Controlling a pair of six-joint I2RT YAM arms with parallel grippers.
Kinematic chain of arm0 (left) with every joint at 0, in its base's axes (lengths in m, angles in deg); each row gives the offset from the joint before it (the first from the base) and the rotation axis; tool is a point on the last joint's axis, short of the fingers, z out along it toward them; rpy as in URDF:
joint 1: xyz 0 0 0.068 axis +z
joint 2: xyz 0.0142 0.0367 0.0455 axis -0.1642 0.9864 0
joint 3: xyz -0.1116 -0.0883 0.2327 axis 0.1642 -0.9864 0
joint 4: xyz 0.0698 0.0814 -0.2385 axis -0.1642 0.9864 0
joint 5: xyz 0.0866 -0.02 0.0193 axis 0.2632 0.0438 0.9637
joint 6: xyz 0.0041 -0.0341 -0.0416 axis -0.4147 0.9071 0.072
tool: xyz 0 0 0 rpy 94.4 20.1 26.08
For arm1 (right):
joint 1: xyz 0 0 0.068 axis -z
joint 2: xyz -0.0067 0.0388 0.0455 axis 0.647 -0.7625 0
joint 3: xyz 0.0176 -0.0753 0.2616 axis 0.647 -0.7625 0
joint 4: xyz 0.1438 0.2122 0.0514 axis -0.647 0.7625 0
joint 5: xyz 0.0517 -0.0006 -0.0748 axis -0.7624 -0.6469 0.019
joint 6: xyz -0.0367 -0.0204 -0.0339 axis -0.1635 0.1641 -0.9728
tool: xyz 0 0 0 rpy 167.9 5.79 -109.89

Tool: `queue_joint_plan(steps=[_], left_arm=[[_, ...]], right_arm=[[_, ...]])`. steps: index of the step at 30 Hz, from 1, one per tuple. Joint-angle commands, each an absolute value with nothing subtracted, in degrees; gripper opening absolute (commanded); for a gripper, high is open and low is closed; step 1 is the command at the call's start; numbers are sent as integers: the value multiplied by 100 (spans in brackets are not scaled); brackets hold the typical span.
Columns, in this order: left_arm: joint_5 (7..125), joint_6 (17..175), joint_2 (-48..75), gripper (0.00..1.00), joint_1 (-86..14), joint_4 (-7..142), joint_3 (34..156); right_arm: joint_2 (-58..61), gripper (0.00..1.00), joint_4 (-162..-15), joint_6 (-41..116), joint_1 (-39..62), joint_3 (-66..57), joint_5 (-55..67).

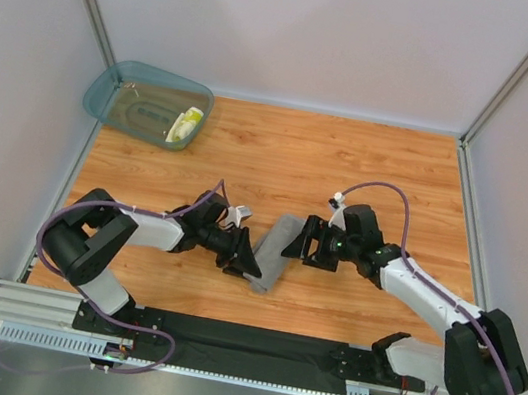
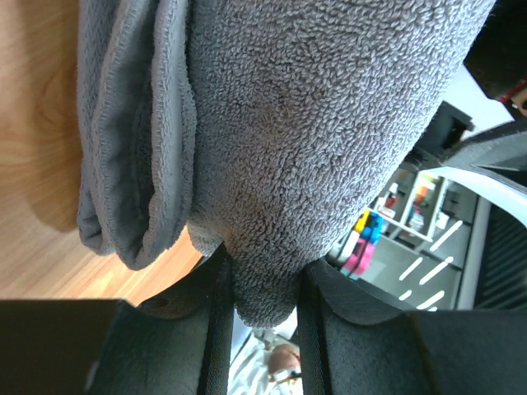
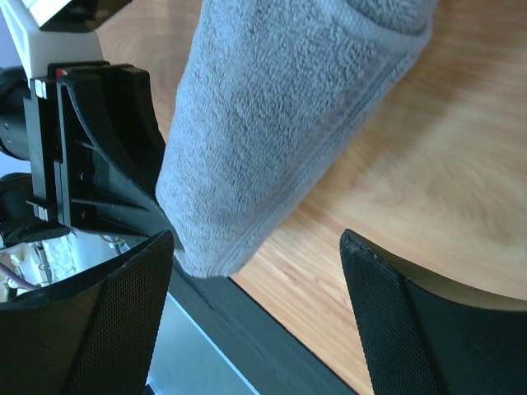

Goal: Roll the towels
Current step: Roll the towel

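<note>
A: Top external, find grey towel (image 1: 273, 252).
B: Mid-worktop (image 1: 371, 165), between both arms. Yellow cloth (image 1: 187, 126) in tub (image 1: 154, 69), well beyond towel, far-left.
A: Left wrist?
B: Left jaws clamped on towel's end.
A: Right wrist?
B: Right jaws wide, just beside towel.

I find the grey towel (image 2: 313, 140) cropped at both wrist views' top edges; the yellow-and-white cloth (image 1: 186, 126) is too small to resolve.

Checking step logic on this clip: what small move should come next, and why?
Probably bring the right end effector in to the grey towel. Its jaws stand wide, gripping nothing, while the left end effector pinches the towel's end alone; closing in would likely let the right jaws grip it too.
</note>
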State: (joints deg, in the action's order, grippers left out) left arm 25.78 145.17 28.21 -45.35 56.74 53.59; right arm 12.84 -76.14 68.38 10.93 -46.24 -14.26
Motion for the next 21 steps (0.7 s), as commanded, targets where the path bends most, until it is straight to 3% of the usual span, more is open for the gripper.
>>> queue_joint_plan(steps=[1,21], left_arm=[[2477,14840,3019,21,-4399,5038,5219],[1827,15552,3687,22,-3898,3395,4621]], right_arm=[[920,83,-8688,7132,1026,-4647,-1565],[-953,81,-10473,7641,402,-4673,-1328]])
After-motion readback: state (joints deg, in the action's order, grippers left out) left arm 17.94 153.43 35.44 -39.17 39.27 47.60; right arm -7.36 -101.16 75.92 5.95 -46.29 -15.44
